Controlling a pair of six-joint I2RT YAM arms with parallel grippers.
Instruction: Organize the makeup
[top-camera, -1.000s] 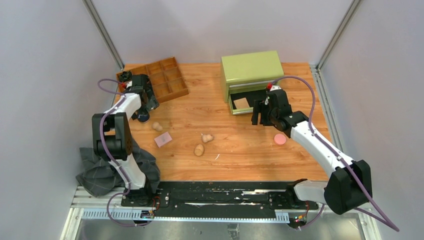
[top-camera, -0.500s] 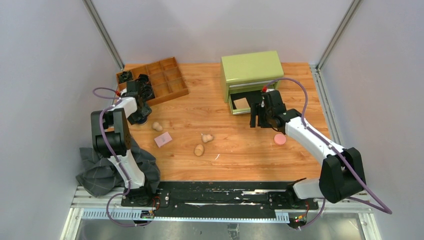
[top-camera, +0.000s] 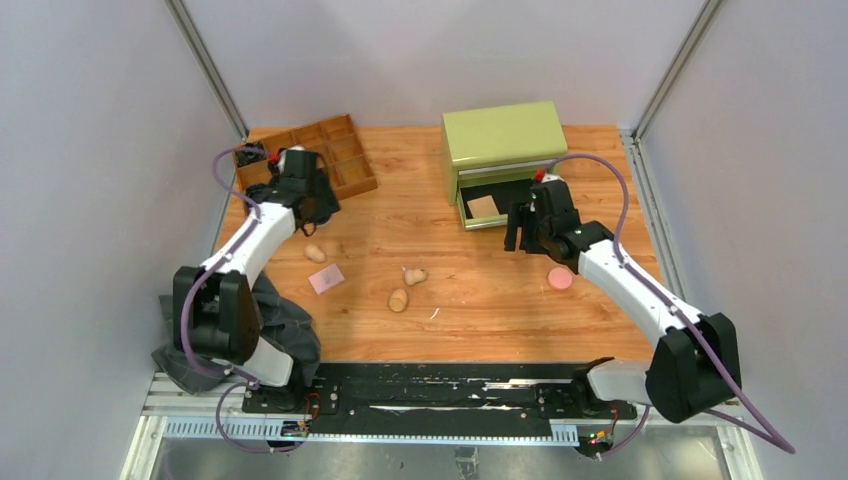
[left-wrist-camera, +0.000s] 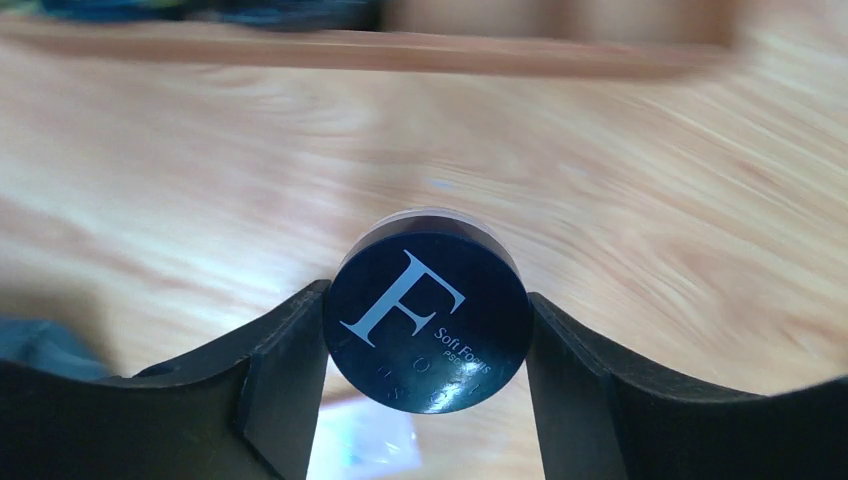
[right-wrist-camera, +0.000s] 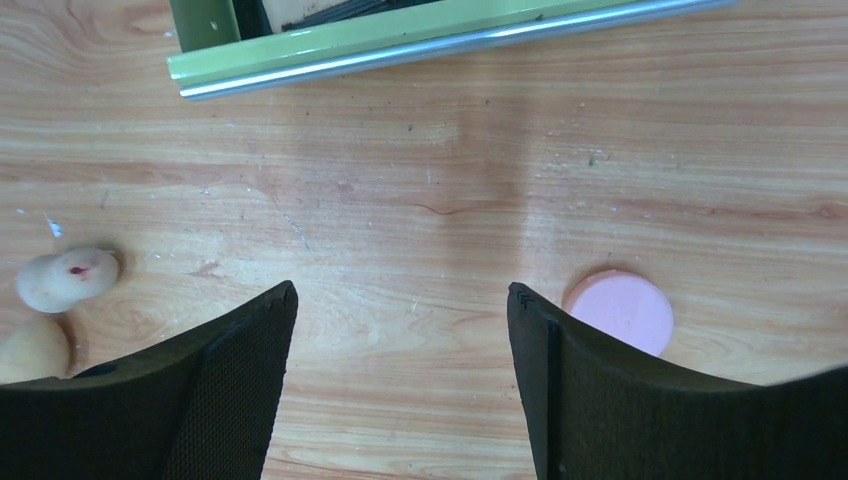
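**Compact gripped left; right pincer open before the drawer**

Far left, a dark grey cloth hangs bunched off the desk corner. The left pincer is clamped on the dark round compact, which is raised off the wood with its "F" face up, just in front of the wooden tray.

Mid-desk lie a beige sponge, a pale pink square piece, an egg sponge and a waisted sponge.

The green drawer box has its drawer open, with the tan square pad inside. The right pincer hovers before it, jaws wide and holding nothing. The pink round puff lies flat just beside its right finger.
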